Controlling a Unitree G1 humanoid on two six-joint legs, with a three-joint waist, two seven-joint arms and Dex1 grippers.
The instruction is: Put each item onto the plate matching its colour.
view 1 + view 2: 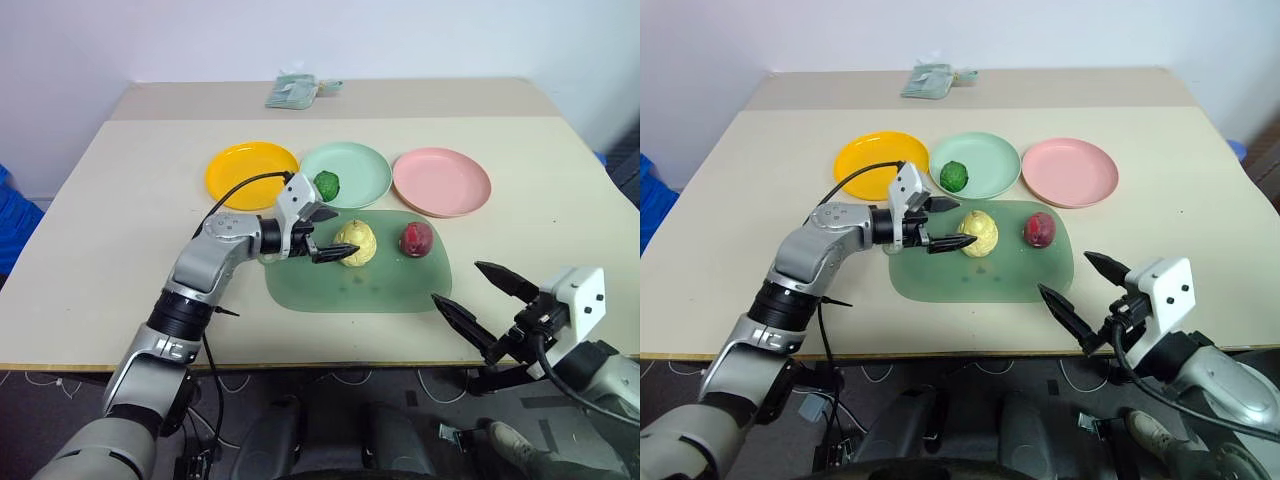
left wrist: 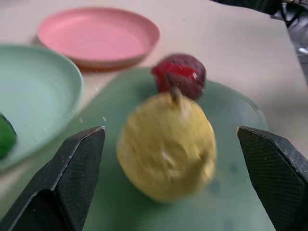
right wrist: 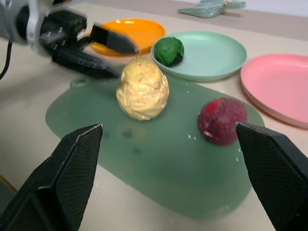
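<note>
Sitting upright on the green cutting mat [image 1: 358, 282], the yellow pear [image 1: 356, 243] has the left gripper [image 1: 322, 236] right beside it, black fingers spread wide on either side of its near flank without pinching it. The green ball [image 1: 327, 184] already lies on the mint green plate [image 1: 360, 168]; the red fruit [image 1: 416, 238] rests on the mat just beside the pear, with the pink plate [image 1: 441, 181] and the orange-yellow plate [image 1: 250, 174] both bare. The right gripper [image 1: 478, 296] hovers over the front right part of the table, its fingers spread too, holding nothing.

My worry is the pear's lumpy, tapering shape: a closing finger could catch it off-centre and roll it into the red fruit, or tip it off the mat. The carry to the orange-yellow plate also passes near the green plate's rim.

The beige table [image 1: 120, 220] stands against a pale wall, a folded cloth [image 1: 293, 91] lying at its far edge.
</note>
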